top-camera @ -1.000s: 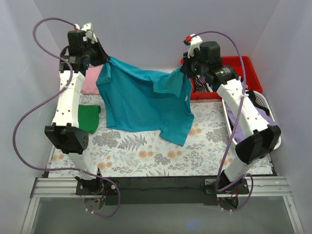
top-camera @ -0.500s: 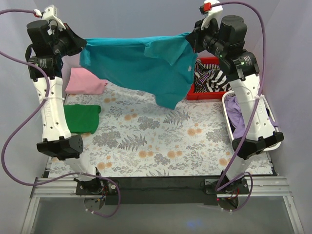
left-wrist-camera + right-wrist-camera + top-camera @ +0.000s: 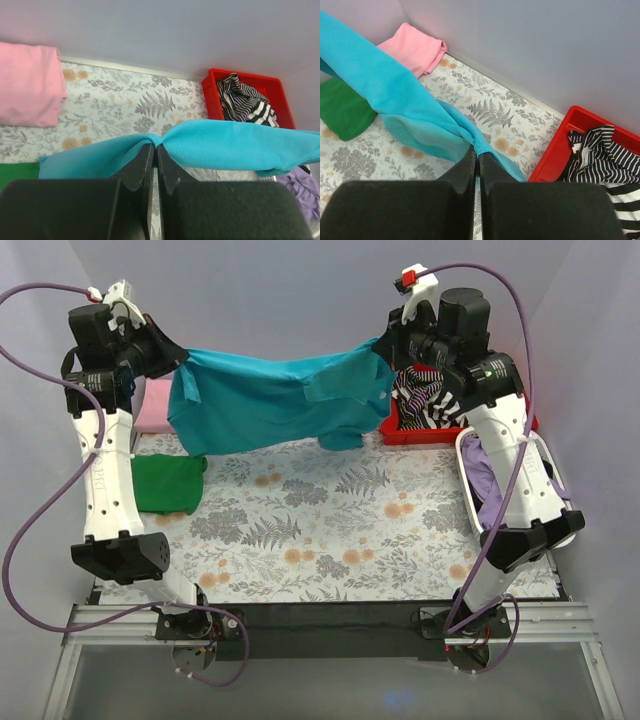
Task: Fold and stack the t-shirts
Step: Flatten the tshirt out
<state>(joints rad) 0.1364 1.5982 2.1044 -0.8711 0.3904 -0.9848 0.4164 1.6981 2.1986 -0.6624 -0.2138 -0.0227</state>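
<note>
Top view: the teal t-shirt (image 3: pixel 275 400) hangs stretched in the air, running leftward from just beside the red bin (image 3: pixel 398 432). The left end effector (image 3: pixel 175 355) pinches its far end and the right end effector (image 3: pixel 385 345) the end nearest the bin. Its lower edge sags toward the worktop (image 3: pixel 330 530); I cannot tell whether it touches. A folded pink t-shirt (image 3: pixel 152 410) lies well left of the bin along the same back edge, and a folded green t-shirt (image 3: pixel 165 483) lies left of the bin and nearer the arms.

Left wrist view: the left end effector (image 3: pixel 155 146) is fully closed, with a bunch of teal cloth (image 3: pixel 225 145) nipped between its tips. The cloth runs off taut toward the bin (image 3: pixel 212 95), which holds a striped garment (image 3: pixel 245 97).

Right wrist view: the right end effector (image 3: pixel 478 150) is likewise clamped tight on a gathered corner of the teal t-shirt (image 3: pixel 385 85), just left of the bin (image 3: pixel 555 145).

The step in hand looks like spreading the shirt before folding. Next, both arms would need to lower together, left of the bin, keeping tension so that the cloth lands flat, without wrinkles and without covering the folded shirts.
</note>
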